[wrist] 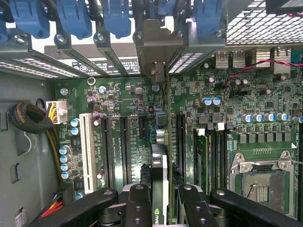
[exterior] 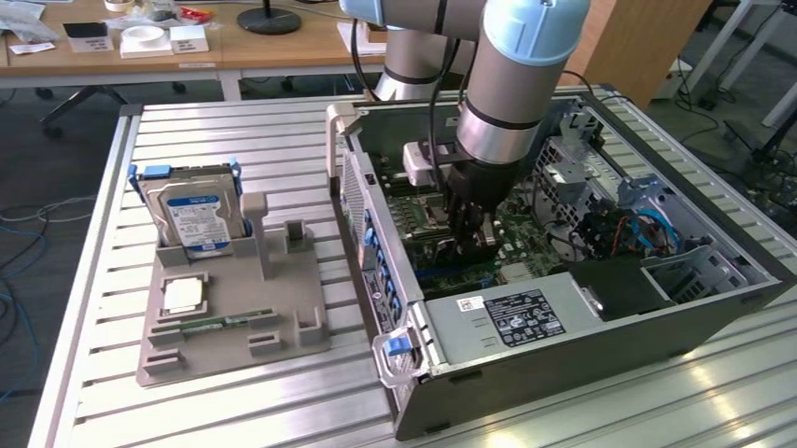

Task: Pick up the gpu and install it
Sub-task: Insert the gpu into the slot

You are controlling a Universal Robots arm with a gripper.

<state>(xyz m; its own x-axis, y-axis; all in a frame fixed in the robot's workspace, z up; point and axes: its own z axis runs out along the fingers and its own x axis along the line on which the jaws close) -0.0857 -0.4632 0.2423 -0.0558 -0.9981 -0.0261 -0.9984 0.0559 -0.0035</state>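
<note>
Tight room inside the computer case [exterior: 548, 373]

Open from above, the case hems in the arm: its grilled wall [exterior: 361, 201] close on one side, the drive cage [exterior: 648, 201] and power supply [exterior: 517, 317] on others; the worktop [exterior: 249, 401] beside it lies open past the grey parts tray [exterior: 230, 327].

Little legible text on anything

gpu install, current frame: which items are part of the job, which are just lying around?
In the job:
- gpu, held edge-on in the gripper
- motherboard slots
- open PC case

Lying about:
- blue-labelled hard drive upright in the grey holder tray
- RAM stick on that tray
- CPU chip on that tray
</note>
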